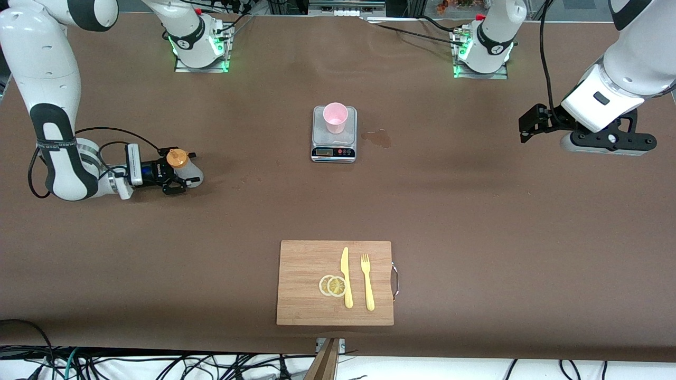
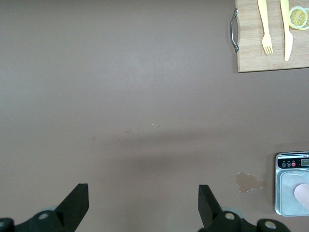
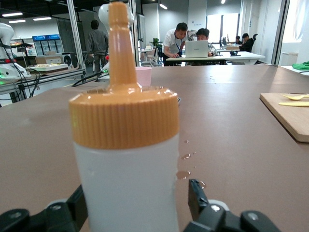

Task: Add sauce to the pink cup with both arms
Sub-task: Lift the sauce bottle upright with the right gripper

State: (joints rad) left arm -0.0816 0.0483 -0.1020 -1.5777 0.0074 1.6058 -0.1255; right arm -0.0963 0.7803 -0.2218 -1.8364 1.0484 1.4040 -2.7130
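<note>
Orange-capped sauce stands at the centre left of the front view, between the fingers of the right gripper, which are spread around it and not visibly clamped; the low sideways approach suits a grasp on the body. Pink cup sits on a scale at upper centre, presumably for weighing. At the right edge the left gripper waits, fingers apart, over bare table.
</note>
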